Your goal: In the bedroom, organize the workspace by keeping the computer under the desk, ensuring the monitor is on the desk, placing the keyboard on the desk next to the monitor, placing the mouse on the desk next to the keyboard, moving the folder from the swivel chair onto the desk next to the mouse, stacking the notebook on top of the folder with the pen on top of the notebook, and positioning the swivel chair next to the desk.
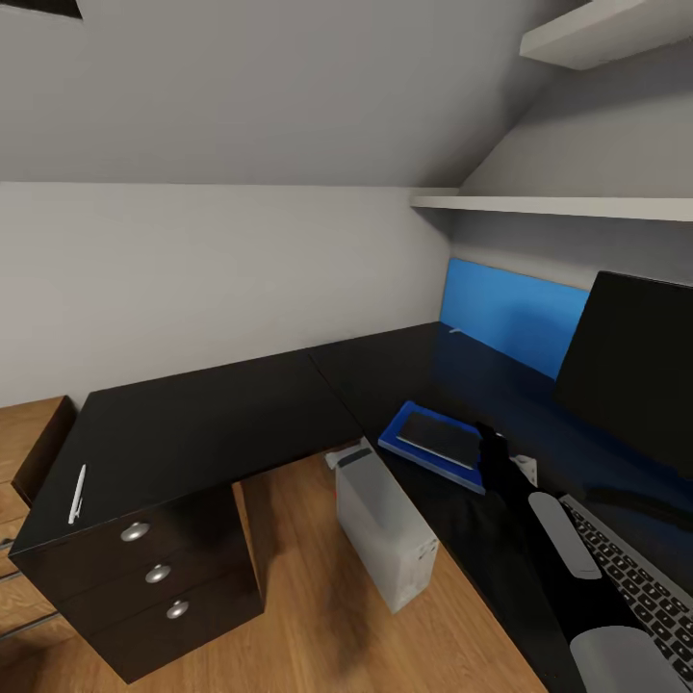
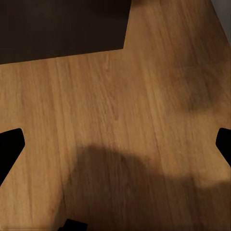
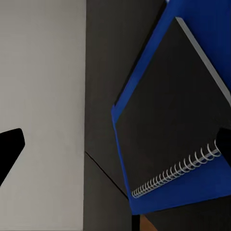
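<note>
Status of the workspace, judged from the present layout:

- The folder (image 1: 433,449) lies flat on the bench (image 1: 221,414), with the notebook (image 1: 441,438) stacked on it. The right wrist view confirms the notebook (image 3: 168,110) resting inside the outline of the folder (image 3: 192,195), spiral edge showing.
- The monitor (image 1: 630,371) stands on the bench, the keyboard (image 1: 640,577) in front of it.
- The computer (image 1: 383,534) stands on the wood floor (image 1: 318,616) at the bench edge, partly tucked under it.
- The pen (image 1: 76,494) lies well apart from the stack, on the far wing of the bench above the drawer unit (image 1: 154,577) — this step appears outstanding.
- Mouse and chair: position cannot be confirmed.

Grippers:

- The right gripper (image 1: 493,445) sits just beside the folder. Its fingers (image 3: 9,147) stand wide apart, holding nothing.
- The left gripper (image 2: 115,144) faces the floor, fingertips (image 2: 9,144) likewise spread and empty.

Remaining work, as a judgement: carry the pen to the notebook, then verify mouse and chair.
</note>
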{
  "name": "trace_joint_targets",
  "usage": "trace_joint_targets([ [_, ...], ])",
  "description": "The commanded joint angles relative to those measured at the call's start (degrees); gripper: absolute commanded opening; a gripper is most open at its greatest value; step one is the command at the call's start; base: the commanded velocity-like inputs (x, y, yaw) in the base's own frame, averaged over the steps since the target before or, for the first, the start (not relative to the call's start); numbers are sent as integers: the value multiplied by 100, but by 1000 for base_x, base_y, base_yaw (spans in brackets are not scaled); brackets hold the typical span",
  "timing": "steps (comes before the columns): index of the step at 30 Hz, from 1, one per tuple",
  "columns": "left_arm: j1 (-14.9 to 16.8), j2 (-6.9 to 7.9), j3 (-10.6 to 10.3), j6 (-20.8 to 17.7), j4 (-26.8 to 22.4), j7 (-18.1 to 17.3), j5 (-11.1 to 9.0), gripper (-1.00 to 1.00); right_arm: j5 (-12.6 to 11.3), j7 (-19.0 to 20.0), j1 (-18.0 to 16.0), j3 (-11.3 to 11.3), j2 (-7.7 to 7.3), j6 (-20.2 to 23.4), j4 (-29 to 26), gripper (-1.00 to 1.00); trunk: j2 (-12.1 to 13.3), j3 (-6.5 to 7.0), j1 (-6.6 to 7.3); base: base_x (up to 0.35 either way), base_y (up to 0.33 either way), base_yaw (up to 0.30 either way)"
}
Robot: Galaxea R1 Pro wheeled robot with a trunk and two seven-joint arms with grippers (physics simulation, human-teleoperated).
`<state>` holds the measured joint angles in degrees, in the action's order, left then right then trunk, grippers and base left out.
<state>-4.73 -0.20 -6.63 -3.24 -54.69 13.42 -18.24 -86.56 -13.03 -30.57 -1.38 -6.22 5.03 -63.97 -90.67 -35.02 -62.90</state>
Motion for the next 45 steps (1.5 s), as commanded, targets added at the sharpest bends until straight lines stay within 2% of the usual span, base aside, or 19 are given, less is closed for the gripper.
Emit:
trace_joint_targets([
  [1, -2, 1, -13, -27, -16, 40, -39, 100, -28, -33, -2, -7, 0, 25, -10, 100, -3, -5, 0, -2, -2, 0],
  [7, -2, 2, -13, -21, 5, 40, -39, 100, -28, -9, -2, -2, 2, 25, -18, 100, -3, -5, 0, 0, 0, 0],
  [10, -2, 2, -19, -24, 9, 42, -39, 100, -26, 8, -2, -1, 5, 16, -69, 100, 117, 49, 66, 0, 0, 0],
  [16, -2, 3, -22, -27, 12, 53, -39, 100, -1, 6, 46, -10, 2, -2, -592, 100, 358, 157, 198, 0, 0, 0],
  [21, -2, 3, -22, -27, 18, 58, -39, 100, 17, 10, 253, -3, -6, 33, -1056, 100, 559, 247, 307, 0, 0, 0],
  [26, -2, 3, -22, -27, 21, 61, -39, 100, 16, -21, 403, 9, -14, 210, -1291, 100, 759, 336, 417, 0, 0, 0],
  [27, -2, 3, -22, -27, 73, 57, -39, 100, 82, -234, 462, 73, -9, 600, -1390, 100, 799, 354, 439, 0, 0, 0],
  [28, -2, 3, -22, -27, 86, 57, -39, 100, 125, -341, 467, 111, -7, 694, -1402, 100, 839, 372, 461, 0, 0, 0],
  [29, -2, 3, -22, -27, 106, 56, -39, 100, 247, -633, 476, 220, -4, 877, -1441, 100, 880, 390, 483, 0, 0, 0],
  [33, -2, 3, -22, -27, 128, 56, -39, 100, 606, -1524, 479, 544, 12, 1173, -1652, 100, 1040, 462, 571, 0, 0, 0],
  [34, -2, 3, -22, -27, 133, 56, -39, 100, 816, -2084, 477, 728, 24, 1258, -1822, 100, 1080, 480, 593, 0, 0, 0],
  [35, -2, 1, -22, -27, 140, 56, -39, 100, 1190, -3335, 478, 1015, 58, 1341, -2238, 100, 1120, 498, 615, 0, 0, 0],
  [38, -2, 1, -22, -27, 142, 56, -39, 100, 1306, -3713, 478, 1091, 50, 1363, -2457, 100, 1240, 552, 681, 0, 0, 0],
  [45, -2, -3, -22, -27, 143, 56, -39, 100, 1376, -3746, 480, 1156, 43, 1383, -2594, 100, 1281, 570, 703, 0, 0, 0],
])
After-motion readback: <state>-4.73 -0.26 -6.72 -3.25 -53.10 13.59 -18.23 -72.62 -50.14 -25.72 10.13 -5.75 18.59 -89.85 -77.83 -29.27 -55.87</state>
